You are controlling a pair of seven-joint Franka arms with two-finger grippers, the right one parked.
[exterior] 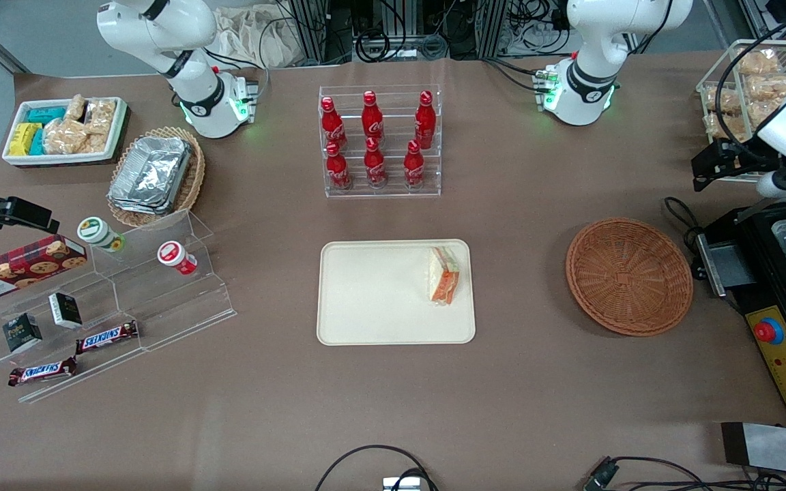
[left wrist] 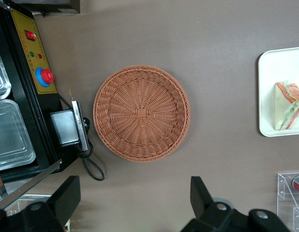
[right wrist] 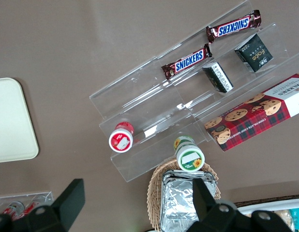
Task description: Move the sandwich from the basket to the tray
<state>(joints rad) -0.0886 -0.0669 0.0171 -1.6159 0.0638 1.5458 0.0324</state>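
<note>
One sandwich [exterior: 445,274] on the table, and I see it lying on the tray [exterior: 372,300], at the tray's edge toward the working arm's end, layered cut side facing the front camera. I'd call it soft, light and easily squashed; if I had to regrip, I'd take the flat bread faces, gently, not the filling side. Going across the front view: white bin [exterior: 14,155] holds snack packets, tan wicker basket [exterior: 188,187] holds foil containers, clear rack [exterior: 381,142] holds six red bottles, tray holds only the sandwich, then the basket [exterior: 628,276], nothing in it. Gripper [left wrist: 132,200] hangs above the table just beside the basket, raised, fingers spread wide, nothing between them. Judging by this, placement looks done; I see the basket and tray well apart, with bare table between them.
</note>
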